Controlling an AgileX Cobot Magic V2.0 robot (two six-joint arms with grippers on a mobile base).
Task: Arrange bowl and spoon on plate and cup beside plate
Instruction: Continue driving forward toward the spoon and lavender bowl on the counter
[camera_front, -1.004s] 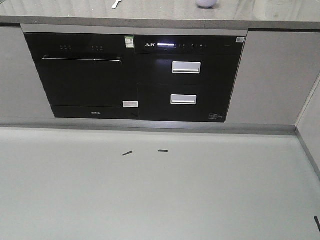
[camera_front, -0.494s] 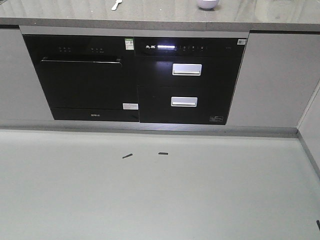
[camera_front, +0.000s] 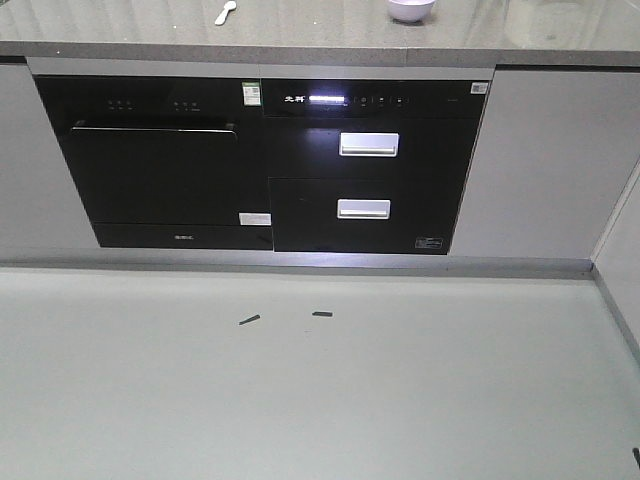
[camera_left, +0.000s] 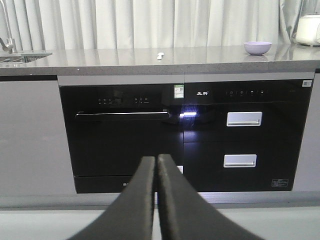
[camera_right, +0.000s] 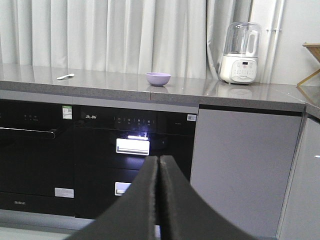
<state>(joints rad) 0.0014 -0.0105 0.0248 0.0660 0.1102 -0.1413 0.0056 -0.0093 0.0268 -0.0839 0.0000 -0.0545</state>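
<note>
Bowl (camera_front: 412, 9) on counter (camera_front: 300, 32); spoon (camera_front: 225, 12) apart

Grey counter (camera_front: 300, 35), black appliances (camera_front: 200, 175), white curtains (camera_left: 150, 22)

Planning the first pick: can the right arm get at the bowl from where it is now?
Probably not yet: the bowl sits on the countertop, far beyond the shut right hand. Nothing stands between them.

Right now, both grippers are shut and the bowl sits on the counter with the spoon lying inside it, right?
Not quite. The spoon lies on the counter apart from the bowl, to its left, not inside it; the right wrist view shows this. The left gripper and right gripper are indeed shut.
</note>
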